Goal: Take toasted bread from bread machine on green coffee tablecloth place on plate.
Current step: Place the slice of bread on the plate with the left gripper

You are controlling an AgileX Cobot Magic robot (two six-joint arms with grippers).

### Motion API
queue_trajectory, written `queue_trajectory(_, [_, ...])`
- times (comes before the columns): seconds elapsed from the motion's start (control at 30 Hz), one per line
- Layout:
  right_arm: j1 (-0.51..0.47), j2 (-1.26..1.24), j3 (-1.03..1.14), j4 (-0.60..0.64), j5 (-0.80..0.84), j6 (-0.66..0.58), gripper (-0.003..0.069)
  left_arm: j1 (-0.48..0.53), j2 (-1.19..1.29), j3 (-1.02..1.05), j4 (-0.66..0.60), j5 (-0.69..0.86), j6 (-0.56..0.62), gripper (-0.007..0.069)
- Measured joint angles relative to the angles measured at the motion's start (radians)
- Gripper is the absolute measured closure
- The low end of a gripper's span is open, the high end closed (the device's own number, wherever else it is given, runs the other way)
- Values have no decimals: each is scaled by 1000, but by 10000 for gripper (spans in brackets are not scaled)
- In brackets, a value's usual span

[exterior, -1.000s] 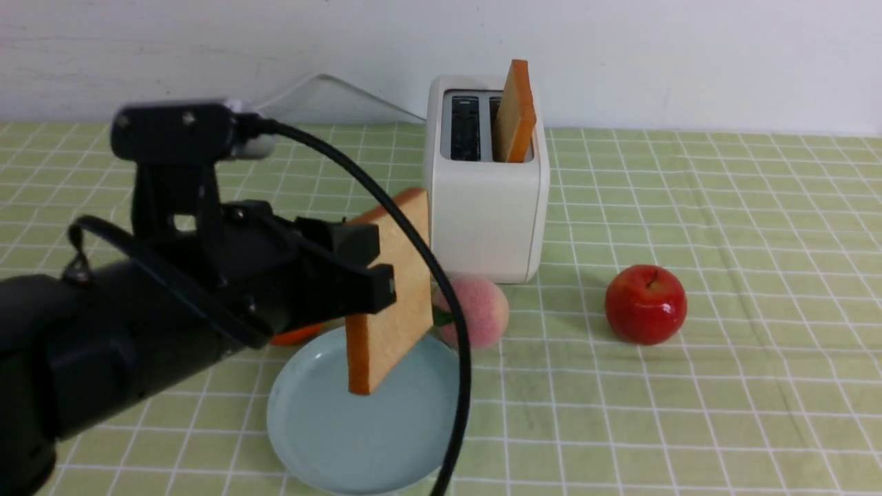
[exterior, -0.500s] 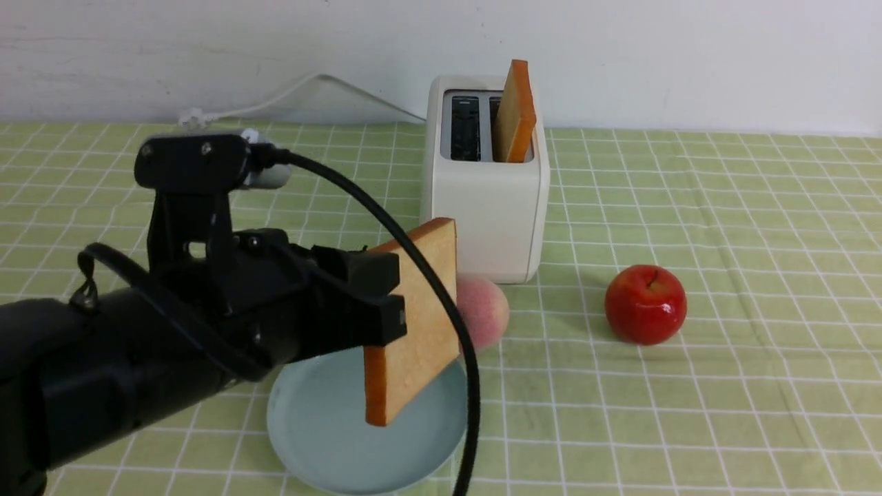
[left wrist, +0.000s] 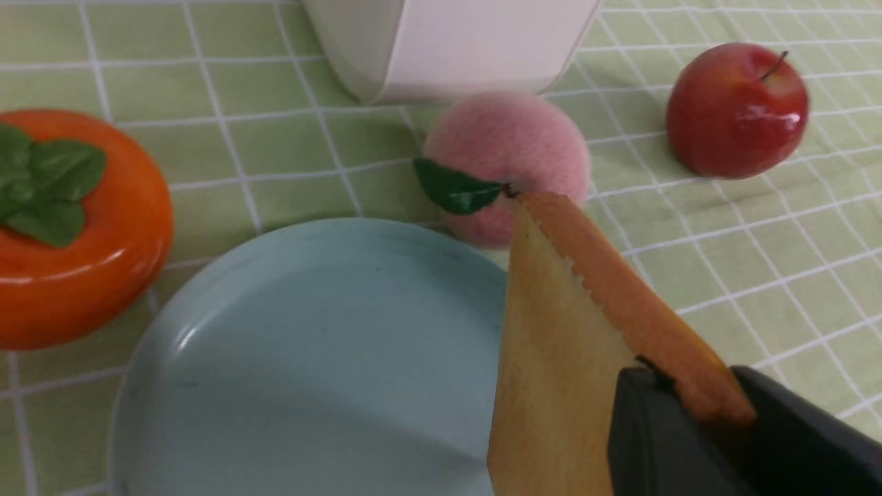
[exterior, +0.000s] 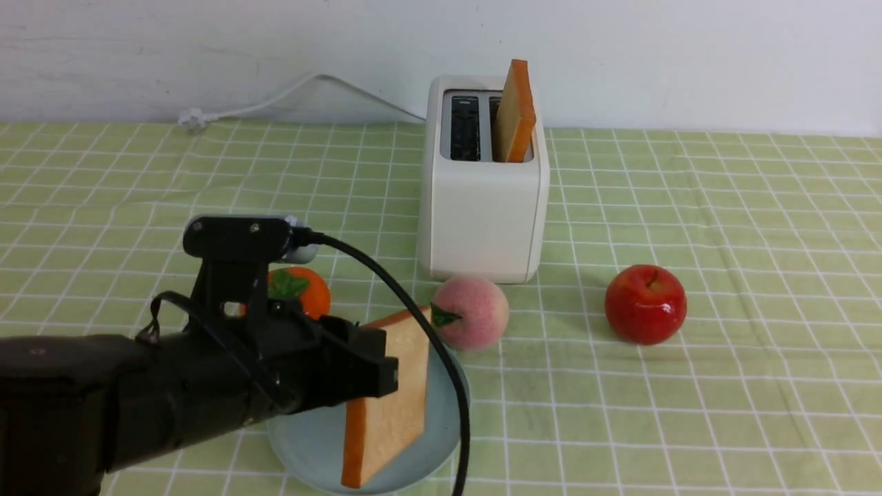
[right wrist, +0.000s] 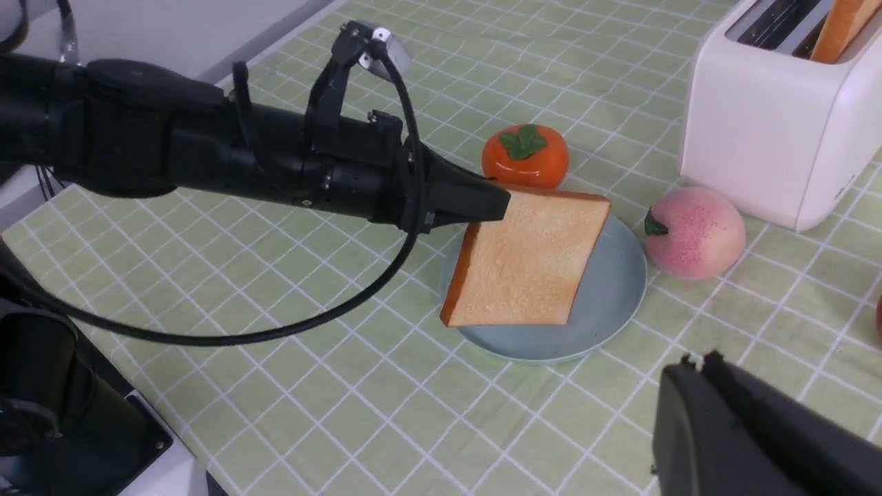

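Your left gripper [exterior: 386, 375] pinches the toasted bread [exterior: 389, 406] by its upper crust corner, lower edge on or just above the plate [exterior: 303, 441]. Likely light, stiff, crumbly: squeeze the crust gently. Jaws of the right gripper [right wrist: 699, 372]: shut.

A: Bread machine [exterior: 482, 200] location?
B: Rear centre of the tablecloth [exterior: 758, 241]; one toast slice [exterior: 518, 117] stands in its right slot.
A: Plate [exterior: 310, 451]?
B: In front. Persimmon [exterior: 306, 293] behind its left, peach [exterior: 472, 313] behind its right, apple [exterior: 645, 304] farther right.
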Motion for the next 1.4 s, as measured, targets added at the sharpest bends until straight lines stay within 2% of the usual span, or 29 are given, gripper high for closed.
queue_trajectory(0.2, [0, 0, 0, 0, 3, 0, 648, 83, 25, -2, 9, 156, -6, 522])
queue_trajectory(0.37, [0, 0, 0, 0, 2, 0, 648, 84, 54, -3, 13, 205, -10, 522])
queue_trajectory(0.6, [0, 0, 0, 0, 2, 0, 645, 91, 102, -22, 9, 187, -10, 522])
queue_trajectory(0.9, [0, 0, 0, 0, 2, 0, 645, 92, 125, -33, 4, 81, -10, 504])
queue_trajectory(1.0, [0, 0, 0, 0, 2, 0, 645, 92, 130, -31, 4, 48, -10, 414])
queue_trajectory(1.2, [0, 0, 0, 0, 2, 0, 644, 92, 131, -28, 5, 16, -9, 180])
queue_trajectory(1.27, [0, 0, 0, 0, 2, 0, 643, 92, 128, -26, 5, 2, -9, 141])
queue_trajectory(1.3, [0, 0, 0, 0, 2, 0, 644, 92, 118, -26, 5, -23, -6, 97])
queue_trajectory(1.4, [0, 0, 0, 0, 2, 0, 645, 92, 76, -25, 5, -80, -1, 46])
